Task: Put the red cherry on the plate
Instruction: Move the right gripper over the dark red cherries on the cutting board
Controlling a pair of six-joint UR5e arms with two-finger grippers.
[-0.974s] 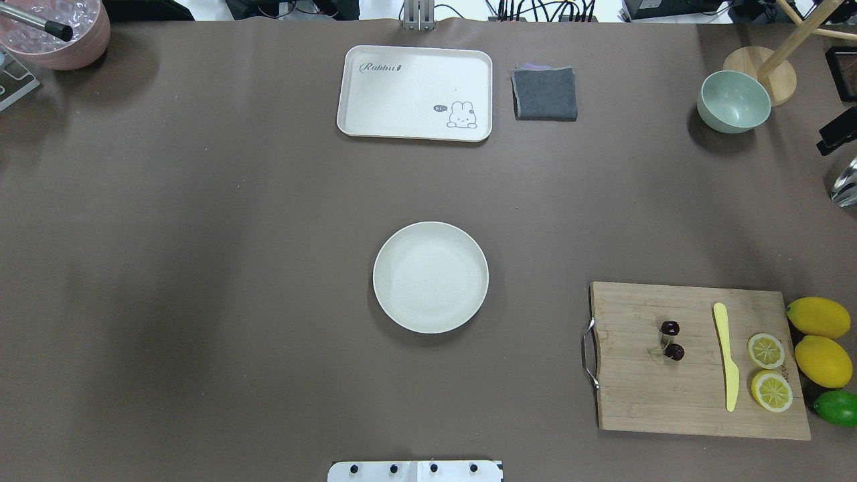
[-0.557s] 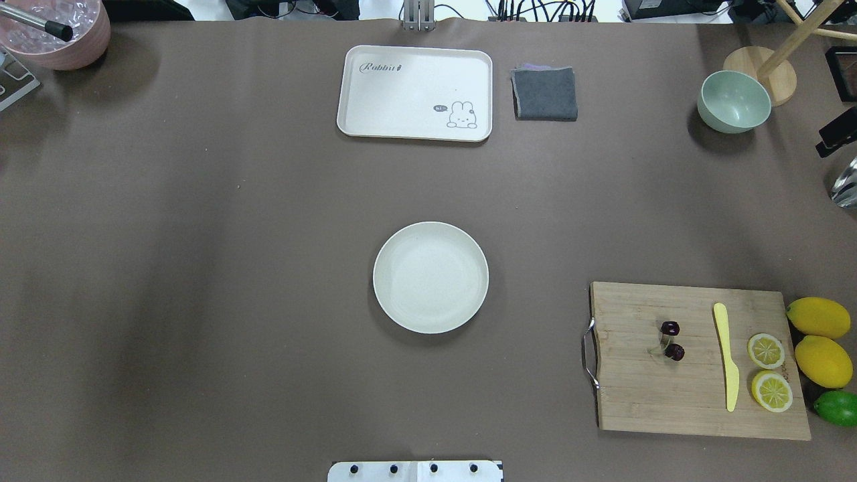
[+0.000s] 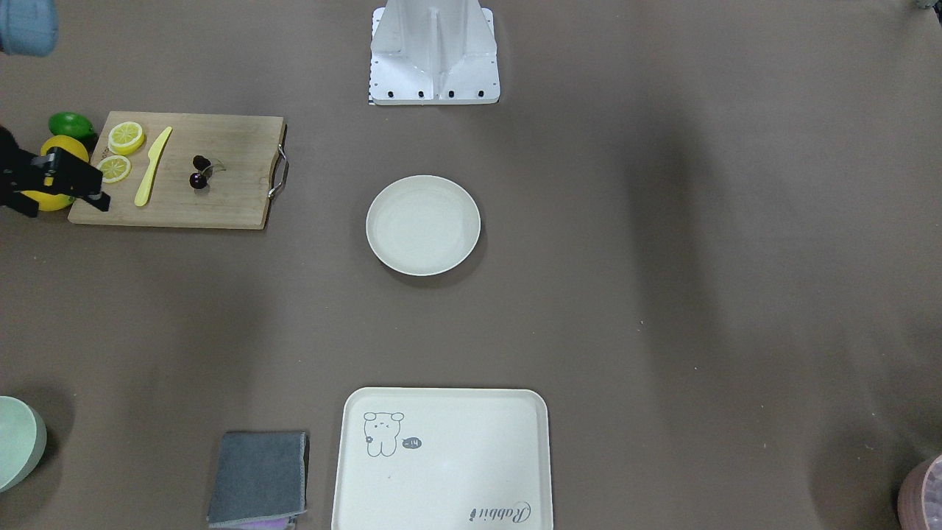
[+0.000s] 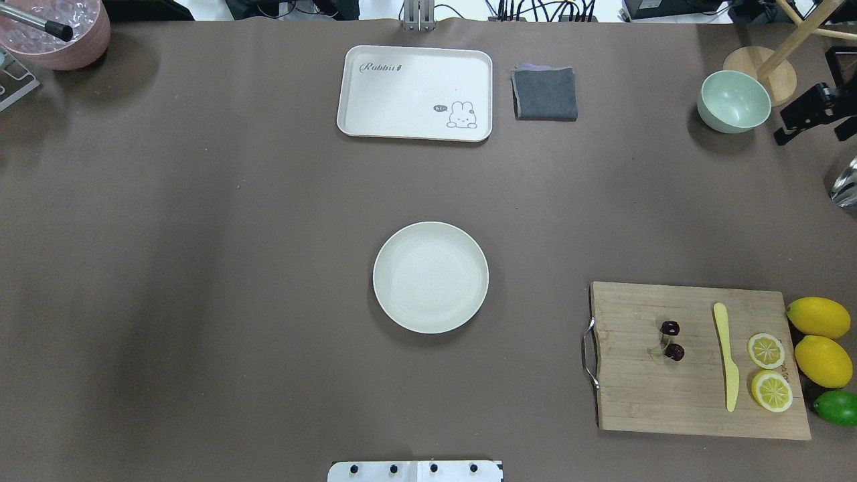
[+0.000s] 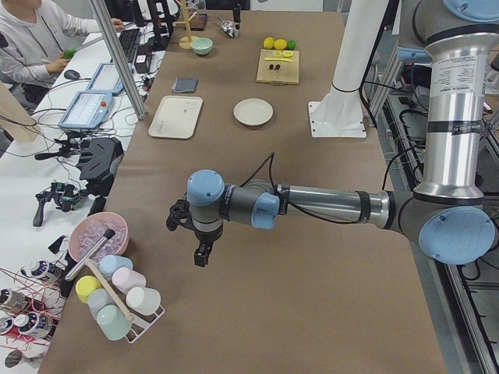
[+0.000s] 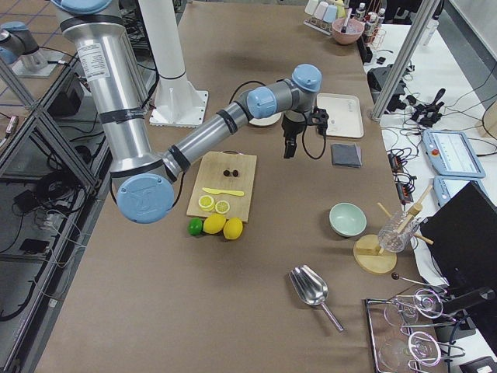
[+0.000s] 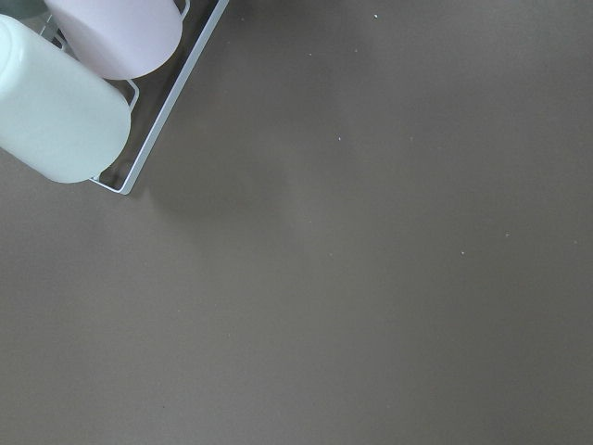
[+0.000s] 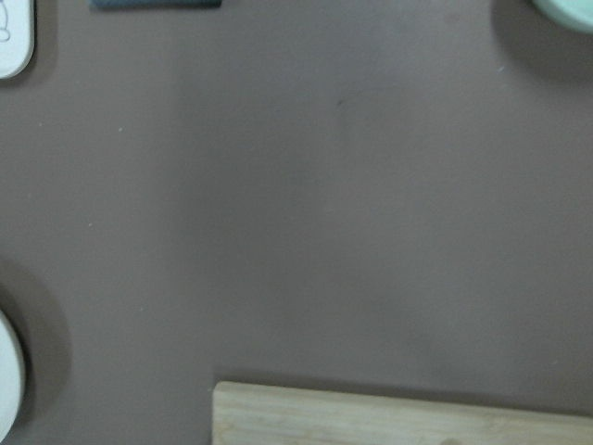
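Note:
The red cherry (image 4: pixel 671 340) is a dark glossy pair that lies on the wooden cutting board (image 4: pixel 643 395) at the right front, also seen as the red cherry (image 3: pixel 199 171). The plate (image 4: pixel 430 277) is round, off-white and bare at the table's middle. My right gripper (image 4: pixel 811 134) hangs high near the right edge, past the board and beside the mint bowl, with its black fingers apart and nothing between them. In the front view the right gripper (image 3: pixel 62 205) overlaps the lemons. My left gripper (image 5: pixel 199 249) hovers far left over bare table; I cannot tell its state.
On the board lie a yellow knife (image 4: pixel 726 355) and two lemon halves (image 4: pixel 766 350). Two whole lemons (image 4: pixel 818 318) and a lime (image 4: pixel 837 407) sit right of it. A cream tray (image 4: pixel 415 92), a grey cloth (image 4: pixel 544 94) and a mint bowl (image 4: pixel 733 100) line the far side.
The right gripper has come further into the overhead view from the right edge, moving left over the table near the mint bowl. Cherry and plate have not moved.

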